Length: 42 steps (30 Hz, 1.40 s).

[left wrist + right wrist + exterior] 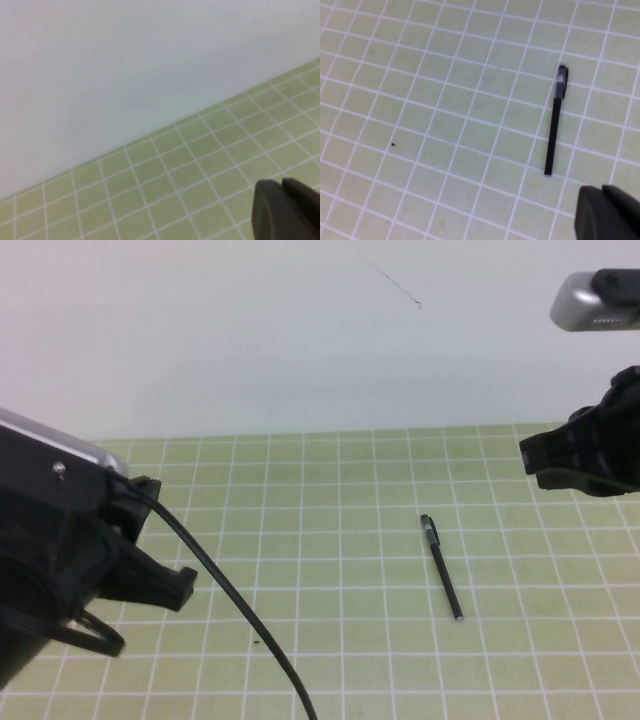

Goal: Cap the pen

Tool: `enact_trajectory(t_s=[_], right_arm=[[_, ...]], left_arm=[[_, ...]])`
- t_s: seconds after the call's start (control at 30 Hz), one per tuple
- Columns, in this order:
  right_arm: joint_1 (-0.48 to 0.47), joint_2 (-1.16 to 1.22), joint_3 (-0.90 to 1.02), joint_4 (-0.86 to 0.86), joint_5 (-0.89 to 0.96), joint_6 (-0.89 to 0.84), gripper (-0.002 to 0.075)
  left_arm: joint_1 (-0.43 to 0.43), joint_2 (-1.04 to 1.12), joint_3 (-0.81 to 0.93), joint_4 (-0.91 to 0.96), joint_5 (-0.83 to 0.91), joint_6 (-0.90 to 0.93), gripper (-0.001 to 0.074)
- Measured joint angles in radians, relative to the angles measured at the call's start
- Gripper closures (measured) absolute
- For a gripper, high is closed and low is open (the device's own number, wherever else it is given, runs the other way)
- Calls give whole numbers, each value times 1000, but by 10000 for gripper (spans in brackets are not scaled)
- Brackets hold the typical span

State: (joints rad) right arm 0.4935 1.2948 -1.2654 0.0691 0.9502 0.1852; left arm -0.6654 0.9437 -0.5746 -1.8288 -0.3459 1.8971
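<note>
Tabletop (330, 540) in the high view: green mat ruled with white grid lines, white wall behind. Black pen (441, 567) flat on the mat right of centre, cap with clip already on the far end, plain dark end pointing toward the robot and slightly right. Touched by nothing. Left claw (165, 580) low at the left edge, well apart from the pen, with a black cable (235, 605) curving down past it; clenched shut on nothing. Right claw (560, 462) raised at the right edge, beyond and to the right of the pen, clear of it; clenched shut on nothing too. Small dark speck (257, 643) on the mat near the cable.

Left wrist view: only mat squares, the wall, and a dark corner of the left claw (287, 210). No pen here.

Right wrist view: pen (554, 127) lying across the grid squares, grey-clipped cap at one end, alone on the mat. Dark tip of the right claw (607, 212) near the uncapped end, apart from it. Speck (393, 144) well away.
</note>
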Motion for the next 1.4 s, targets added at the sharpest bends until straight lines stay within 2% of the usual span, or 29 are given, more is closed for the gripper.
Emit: enact_trajectory(t_s=[0.17, 0.33, 0.4, 0.5, 0.6, 0.73, 0.87, 1.13, 1.27, 1.4], right_arm=[[2, -37, 24, -47, -4, -38, 713], [-1, -249, 27, -69, 0, 60, 713], [-4, -358, 58, -154, -25, 62, 713], [-62, -521, 156, -282, -173, 65, 713], [-164, -709, 344, -396, -422, 75, 713], [-283, -830, 666, -578, -715, 78, 713], [-362, -974, 883, -619, -743, 78, 713], [-445, -1255, 1100, -612, -712, 82, 713], [-450, -1286, 1146, -574, -715, 106, 713], [-450, -1286, 1148, -567, -769, 106, 713]], left_arm=[[206, -76, 2, 0, 246, 0, 735], [367, -186, 2, -2, 301, 0, 735], [415, -228, 2, -2, 295, 0, 735], [467, -300, 2, -2, 259, 0, 735], [511, -387, 2, -2, 256, -42, 735], [532, -508, 22, -2, 201, -88, 735], [532, -663, 113, -2, 160, -98, 735], [532, -923, 330, -2, 169, -103, 735], [532, -972, 390, -2, 217, -106, 735], [532, -970, 412, -2, 191, -130, 735]])
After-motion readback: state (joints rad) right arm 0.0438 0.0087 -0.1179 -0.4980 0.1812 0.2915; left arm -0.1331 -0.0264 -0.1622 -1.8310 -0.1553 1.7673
